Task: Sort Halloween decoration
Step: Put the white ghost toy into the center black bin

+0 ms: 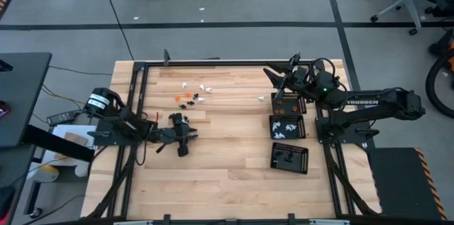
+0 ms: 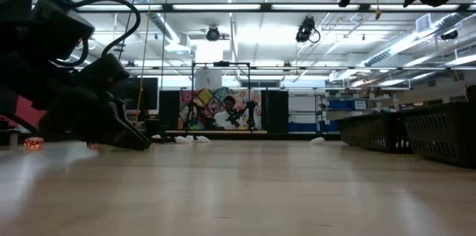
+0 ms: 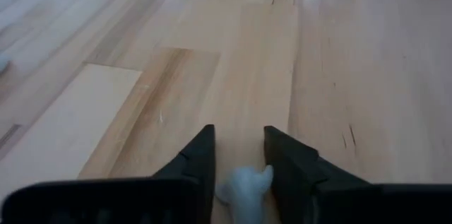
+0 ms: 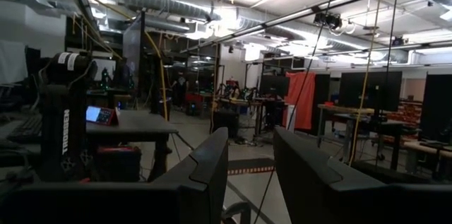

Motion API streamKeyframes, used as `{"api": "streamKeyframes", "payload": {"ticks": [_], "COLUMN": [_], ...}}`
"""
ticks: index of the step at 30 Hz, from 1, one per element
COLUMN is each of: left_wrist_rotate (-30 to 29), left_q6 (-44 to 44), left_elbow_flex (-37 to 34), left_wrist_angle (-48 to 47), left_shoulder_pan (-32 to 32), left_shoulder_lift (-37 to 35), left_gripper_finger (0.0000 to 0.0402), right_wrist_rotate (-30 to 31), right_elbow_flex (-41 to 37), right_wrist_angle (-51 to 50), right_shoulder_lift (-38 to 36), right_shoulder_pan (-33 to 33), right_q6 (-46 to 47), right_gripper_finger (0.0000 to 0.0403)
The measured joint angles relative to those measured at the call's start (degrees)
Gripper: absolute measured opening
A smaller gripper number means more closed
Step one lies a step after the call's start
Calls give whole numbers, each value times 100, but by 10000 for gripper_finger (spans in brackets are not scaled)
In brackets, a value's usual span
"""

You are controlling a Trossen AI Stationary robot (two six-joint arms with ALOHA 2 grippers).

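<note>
i am partway through the sorting, as i judge it. starting at nine o'clock on the wooden table (image 1: 234,182), my left gripper (image 1: 186,137) lies low on the boards with its two dark, wedge-shaped fingers (image 3: 200,160) closed in on a small white piece (image 3: 245,185); in my left wrist view it sits between them, pale, soft-edged and rounded, and it looks pinched, though whether it is off the wood yet i cannot tell. up toward eleven to twelve o'clock lies the unsorted halloween decoration (image 1: 195,93): a loose scatter of tiny orange, black and white pieces, matte and irregular, too small to read their shapes. one more white piece (image 1: 260,99) sits alone nearer the trays. those are what is left. toward two to three o'clock stand three black square perforated trays in a column: the far tray (image 1: 289,102) shows orange inside, the middle tray (image 1: 287,126) holds white pieces, and the near tray (image 1: 289,157) has dark pieces that barely stand out against its grid. that is the work done. my right gripper (image 1: 278,72) hangs high at one to two o'clock, beyond the far tray, its flat dark fingers (image 4: 205,164) partly apart with nothing between them, pointed out at the room. the table is pale butcher-block, smooth with visible plank seams.
</note>
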Motion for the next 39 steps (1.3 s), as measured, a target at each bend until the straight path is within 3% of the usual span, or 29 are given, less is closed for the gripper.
{"api": "streamKeyframes", "payload": {"ticks": [6, 13, 21, 31, 39], "left_wrist_rotate": [-13, 55, 480, 1550, 2662], "left_q6": [20, 42, 386, 1375, 1658], "left_elbow_flex": [-15, 0, 544, 1750, 2963], "left_wrist_angle": [91, 393, 123, -379, 338], "left_shoulder_pan": [2, 4, 138, 890, 1571], "left_shoulder_lift": [9, 26, 37, 118, 1119], "left_gripper_finger": [40, 44, 50, 53, 53], "right_wrist_rotate": [0, 0, 1, 2, 11], "right_elbow_flex": [0, 0, 0, 0, 0], "right_wrist_angle": [-4, -11, -11, -25, -127], "right_shoulder_lift": [0, 0, 0, 0, 0], "right_shoulder_pan": [0, 0, 0, -1, -179], "right_q6": [-4, -4, -5, -8, 33], "right_gripper_finger": [119, 119, 119, 119, 119]}}
